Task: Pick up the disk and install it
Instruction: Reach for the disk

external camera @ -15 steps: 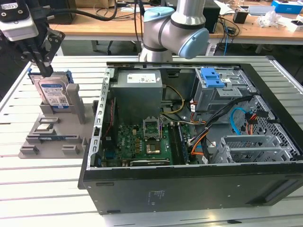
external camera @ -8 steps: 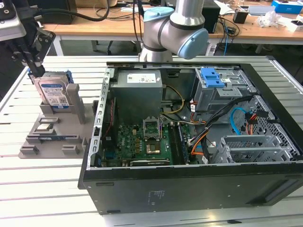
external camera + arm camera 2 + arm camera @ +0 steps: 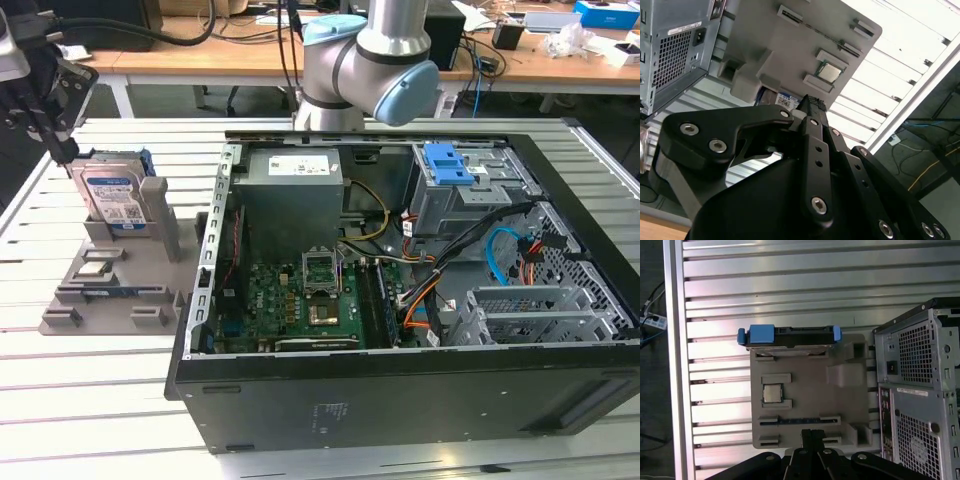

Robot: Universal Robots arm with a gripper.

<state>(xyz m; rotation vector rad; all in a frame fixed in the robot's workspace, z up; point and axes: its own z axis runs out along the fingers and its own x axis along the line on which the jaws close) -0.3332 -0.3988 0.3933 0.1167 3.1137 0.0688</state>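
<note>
The disk (image 3: pixel 112 195) is stood upright on its edge in a slot of the grey holder (image 3: pixel 120 312) at the exterior view's left. The holder is set on the slatted table (image 3: pixel 60 400), just beside the open computer case (image 3: pixel 400 400). The gripper (image 3: pixel 66 152) is held at the upper left of that view, its tip near the disk's upper corner; contact cannot be told. In the first wrist view the fingers (image 3: pixel 807 440) are seen pressed together, with nothing pinched. A processor chip (image 3: pixel 772 393) is laid flat on the holder.
</note>
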